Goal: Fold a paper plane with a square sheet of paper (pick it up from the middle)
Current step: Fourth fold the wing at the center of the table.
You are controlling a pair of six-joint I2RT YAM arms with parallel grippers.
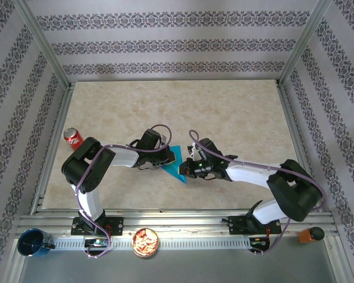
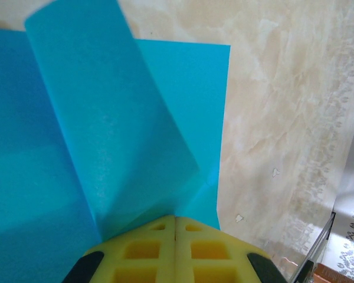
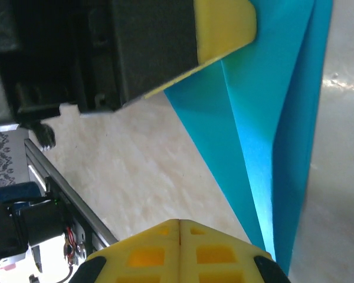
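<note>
In the middle of the beige marbled tabletop, the thin turquoise-blue paper sheet lies partly folded to a point between both arms. The left gripper is clamped tight on a raised flap. The right gripper is closed too, just beside the creased edge. I cannot tell whether it pinches any paper.
</note>
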